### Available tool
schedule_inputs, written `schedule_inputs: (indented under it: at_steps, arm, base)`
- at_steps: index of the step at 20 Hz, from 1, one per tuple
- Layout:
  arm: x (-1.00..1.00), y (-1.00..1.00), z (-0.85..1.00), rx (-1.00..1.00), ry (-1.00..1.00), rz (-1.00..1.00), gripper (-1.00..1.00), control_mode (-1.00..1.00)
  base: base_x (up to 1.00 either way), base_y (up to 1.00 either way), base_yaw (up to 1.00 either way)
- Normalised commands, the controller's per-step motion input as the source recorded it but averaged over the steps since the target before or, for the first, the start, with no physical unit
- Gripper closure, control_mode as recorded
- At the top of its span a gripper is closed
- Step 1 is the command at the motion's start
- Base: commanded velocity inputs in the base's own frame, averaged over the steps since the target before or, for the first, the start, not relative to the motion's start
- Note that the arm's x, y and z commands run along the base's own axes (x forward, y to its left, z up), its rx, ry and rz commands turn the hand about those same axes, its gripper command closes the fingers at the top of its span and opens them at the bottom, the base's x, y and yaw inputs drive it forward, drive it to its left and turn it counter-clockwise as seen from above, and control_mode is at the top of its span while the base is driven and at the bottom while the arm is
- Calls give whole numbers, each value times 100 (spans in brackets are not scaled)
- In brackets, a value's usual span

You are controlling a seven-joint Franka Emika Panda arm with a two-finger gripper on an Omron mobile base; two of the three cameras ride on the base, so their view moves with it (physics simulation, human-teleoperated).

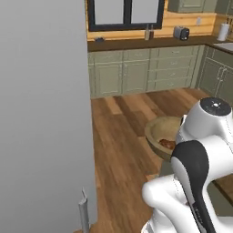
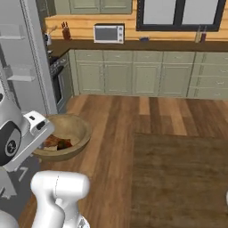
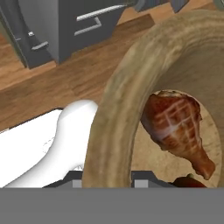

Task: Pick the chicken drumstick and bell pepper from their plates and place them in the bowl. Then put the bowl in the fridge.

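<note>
Looks like the fridge leg now: the gripper [image 3: 107, 177] pinches the rim of the bowl [image 3: 109, 131], held up over the floor with the chicken drumstick [image 3: 175, 124] inside (bell pepper [image 3: 188, 181] barely peeking). Next it needs carrying level toward the fridge [image 1: 43, 113], just to its left.

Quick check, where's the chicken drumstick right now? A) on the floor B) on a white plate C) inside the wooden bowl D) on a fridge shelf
C. In the hand view the chicken drumstick lies on the light tan inside of the wooden bowl, ringed by its thick tan rim; the base views show the bowl carried in the air over the wood floor with food in it.
</note>
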Motion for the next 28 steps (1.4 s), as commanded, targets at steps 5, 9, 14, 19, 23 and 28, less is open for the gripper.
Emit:
schedule_inputs:
  at_steps: [5, 9, 14, 19, 23, 28]
  arm:
    - [0, 0, 0, 0, 0, 0, 100, 100]
    - [0, 0, 0, 0, 0, 0, 100, 100]
    - [0, 0, 0, 0, 0, 0, 100, 100]
    - [0, 0, 0, 0, 0, 0, 100, 100]
    - [0, 0, 0, 0, 0, 0, 100, 100]
    - [0, 0, 0, 0, 0, 0, 100, 100]
  base:
    - [99, -9, -7]
    - [96, -9, -10]
    - [97, -5, -7]
    - [80, -5, -3]
    - [16, -2, 3]
    - [-48, 0, 23]
